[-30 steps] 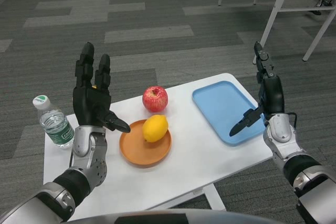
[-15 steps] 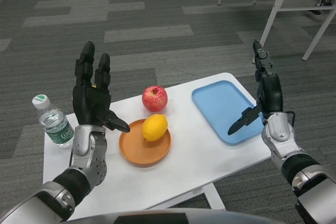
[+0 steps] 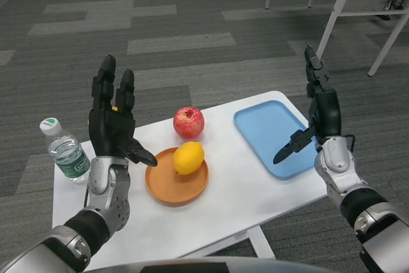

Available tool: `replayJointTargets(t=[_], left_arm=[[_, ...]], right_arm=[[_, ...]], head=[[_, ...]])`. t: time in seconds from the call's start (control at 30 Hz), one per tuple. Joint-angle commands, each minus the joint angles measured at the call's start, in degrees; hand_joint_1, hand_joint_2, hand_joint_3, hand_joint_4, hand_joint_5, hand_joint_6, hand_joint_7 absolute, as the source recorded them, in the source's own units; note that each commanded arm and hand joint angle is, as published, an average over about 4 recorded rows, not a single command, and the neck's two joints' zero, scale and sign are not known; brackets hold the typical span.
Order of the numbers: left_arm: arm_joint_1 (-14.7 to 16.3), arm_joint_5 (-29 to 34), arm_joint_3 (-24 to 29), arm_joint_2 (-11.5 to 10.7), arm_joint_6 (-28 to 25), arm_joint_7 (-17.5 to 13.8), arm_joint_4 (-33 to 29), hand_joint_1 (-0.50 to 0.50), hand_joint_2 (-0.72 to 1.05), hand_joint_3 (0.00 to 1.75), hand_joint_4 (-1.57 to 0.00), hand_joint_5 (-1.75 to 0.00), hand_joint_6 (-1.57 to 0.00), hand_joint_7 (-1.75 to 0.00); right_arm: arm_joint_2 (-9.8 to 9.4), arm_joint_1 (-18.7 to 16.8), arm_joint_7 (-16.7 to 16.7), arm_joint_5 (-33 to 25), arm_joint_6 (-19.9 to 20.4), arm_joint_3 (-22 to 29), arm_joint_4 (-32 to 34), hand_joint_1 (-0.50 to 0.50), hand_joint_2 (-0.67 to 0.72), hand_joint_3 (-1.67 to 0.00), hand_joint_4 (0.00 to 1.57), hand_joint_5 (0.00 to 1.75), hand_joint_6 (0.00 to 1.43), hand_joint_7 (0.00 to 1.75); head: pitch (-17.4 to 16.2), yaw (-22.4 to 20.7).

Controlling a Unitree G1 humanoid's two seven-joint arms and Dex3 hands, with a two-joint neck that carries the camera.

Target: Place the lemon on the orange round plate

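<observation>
- Lemon [image 3: 189, 157] sits on the orange round plate [image 3: 167, 192], toward the plate's far-right rim; long axis runs roughly front-left to back-right, tilted up a bit.
- Judgement: task looks done, lemon already on plate; nothing left but to keep clear.
- Left robot hand [image 3: 114, 123] is nearer the lemon: raised above the bench just left of the plate, palm away from camera, fingers spread & upright, thumb pointing right toward the lemon; holds nothing. Lemon lies to its right & slightly lower, not touching.
- Right robot hand [image 3: 317, 116] well apart, over the blue tray [image 3: 271, 133] on the bench's right side; fingers up, thumb out to the left, holds nothing.
- Red apple [image 3: 188, 121] just behind the plate, close to the lemon; can't tell if touching.
- Water bottle [image 3: 64, 151] at the white bench [image 3: 243, 187] far-left edge.
</observation>
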State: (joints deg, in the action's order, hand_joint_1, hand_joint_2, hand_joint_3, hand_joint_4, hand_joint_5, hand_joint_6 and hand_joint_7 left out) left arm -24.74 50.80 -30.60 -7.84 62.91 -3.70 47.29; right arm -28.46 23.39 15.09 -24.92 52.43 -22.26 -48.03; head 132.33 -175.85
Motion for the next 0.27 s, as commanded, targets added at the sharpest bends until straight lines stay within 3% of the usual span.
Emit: replayJointTargets(t=[0.03, 0.27], left_arm=[[0.8, -0.1, 0.2, -0.5, 0.2, 0.2, 0.0, 0.5, -0.55, 0.09, 0.0, -0.21, -0.03, -0.49], [1.2, -0.2, 0.2, -0.4, 0.3, 0.2, -0.1, 0.5, -0.55, 0.09, 0.0, -0.21, -0.03, -0.49]], right_arm=[[-0.04, 0.7, 0.5, -0.2, 0.7, -0.4, 0.5, -0.42, 0.72, 0.0, 0.37, 0.0, 0.0, 0.0], [-0.08, 0.8, 0.7, -0.2, 0.8, -0.8, 0.8, -0.42, 0.72, 0.0, 0.37, 0.0, 0.0, 0.0]], head=[[0.2, -0.1], [0.8, 0.4]])
